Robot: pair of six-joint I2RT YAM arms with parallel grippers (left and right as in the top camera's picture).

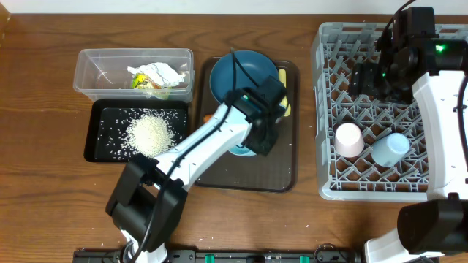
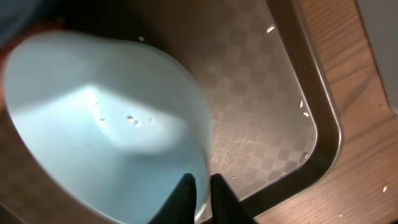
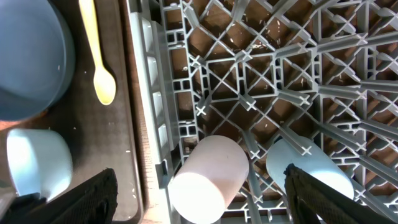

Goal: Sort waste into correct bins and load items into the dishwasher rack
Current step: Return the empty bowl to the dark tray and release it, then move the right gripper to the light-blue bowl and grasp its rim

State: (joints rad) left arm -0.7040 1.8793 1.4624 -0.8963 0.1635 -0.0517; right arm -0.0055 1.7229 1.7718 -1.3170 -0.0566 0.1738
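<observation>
The left gripper [image 2: 200, 198] is pinched shut on the rim of the pale blue-white bowl [image 2: 106, 124] over the brown tray [image 2: 267, 93], evidently to set it down there. The right gripper [image 3: 199, 186] is spread wide and empty above the rack. From overhead, the bowl is largely hidden by the left arm

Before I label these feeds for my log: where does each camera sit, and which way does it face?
Overhead: fixed above the table, looking straight down; left arm and right arm show.
Left wrist: over the brown tray, looking down at the bowl; left pincer astride its rim.
Right wrist: above the rack, facing down onto the pink cup; right pincer open at the bottom edge.
Shared: both wrist views show the bowl.
</observation>
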